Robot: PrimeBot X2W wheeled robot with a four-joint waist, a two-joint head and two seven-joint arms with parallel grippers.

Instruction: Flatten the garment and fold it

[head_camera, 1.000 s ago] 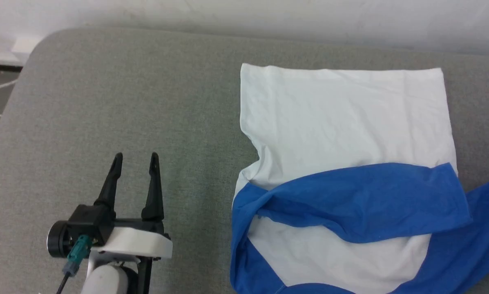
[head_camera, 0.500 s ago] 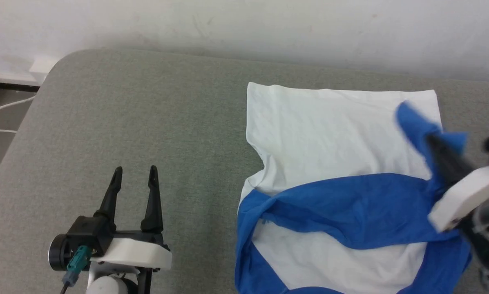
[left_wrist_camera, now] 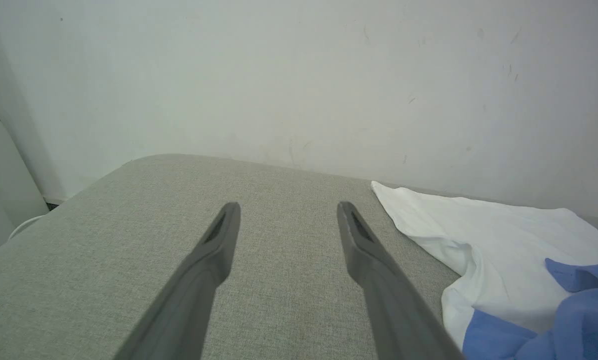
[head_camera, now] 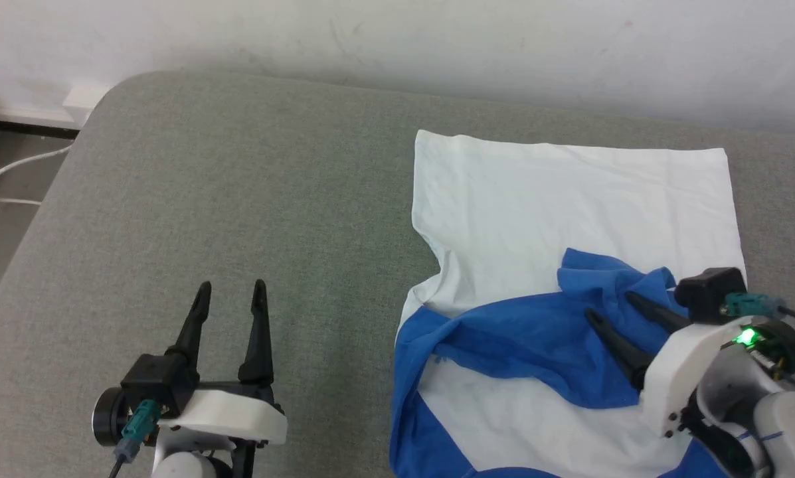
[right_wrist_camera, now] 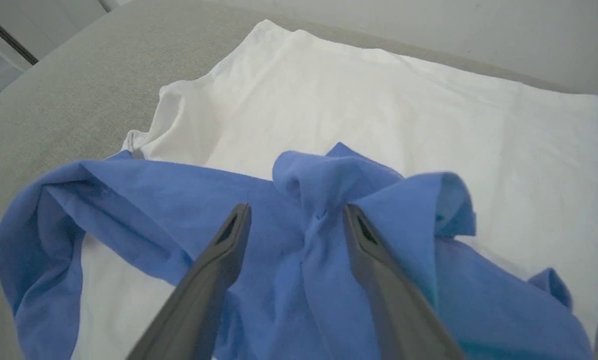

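A white long-sleeved shirt point(head_camera: 570, 206) with bright blue sleeves point(head_camera: 517, 338) lies mostly flat on a grey fabric surface point(head_camera: 238, 199). One sleeve is folded across the body; the other sits bunched in a crumpled heap.

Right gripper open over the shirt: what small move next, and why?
Probably lift the right gripper clear: its jaws stand open above the bright blue sleeve, which lies bunched on the white long-sleeved shirt, so it likely needs a fresh grasp to smooth.

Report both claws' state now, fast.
Left claw: open, empty, over the grey surface.
Right claw: open, blue sleeve of the garment loose between its fingers.
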